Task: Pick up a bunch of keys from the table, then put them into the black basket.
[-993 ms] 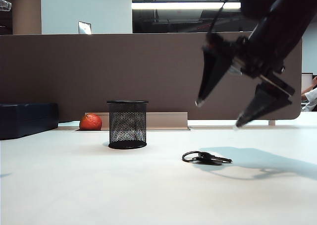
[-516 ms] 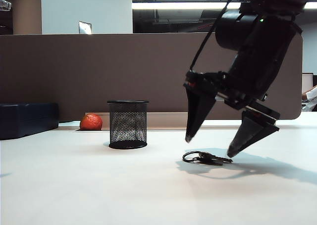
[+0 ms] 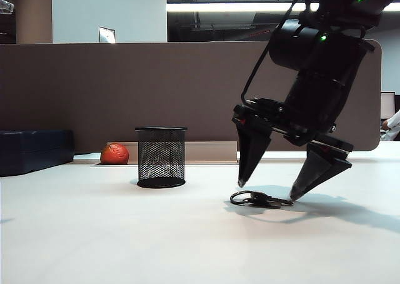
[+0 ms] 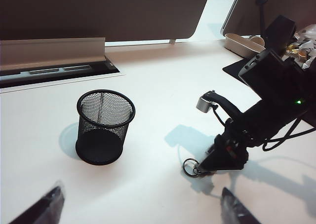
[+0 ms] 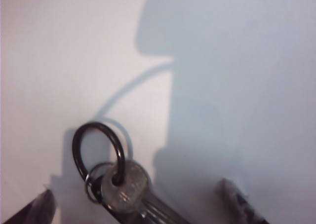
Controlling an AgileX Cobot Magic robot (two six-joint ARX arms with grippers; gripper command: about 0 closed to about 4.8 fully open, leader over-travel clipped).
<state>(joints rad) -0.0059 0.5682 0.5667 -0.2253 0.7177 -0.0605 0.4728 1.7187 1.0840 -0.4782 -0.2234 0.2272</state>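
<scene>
Right tool (image 3: 265, 192), seen from the exterior camera, hangs low over the keys (image 3: 257, 199) with its jaws spread wide, one fingertip (image 3: 241, 182) just above the ring end and the other close to the blade end; contact with the keys cannot be told. The keys lie flat on the white worktop (image 3: 125, 234), to the right of the basket (image 3: 161, 157) and apart from it. An orange ball (image 3: 114, 154) sits just left of the basket, and a dark blue box (image 3: 34, 149) lies farther left still.

From the left wrist camera, the left tool (image 4: 140, 209) is wide open, holding nothing, its two fingertips low in the frame. The basket (image 4: 104, 126) stands upright and looks empty, with the keys (image 4: 191, 167) well beside it under the right arm.

From the right wrist camera, the keys (image 5: 116, 182) lie between the right tool's (image 5: 143, 209) spread fingertips, ring toward one tip.
</scene>
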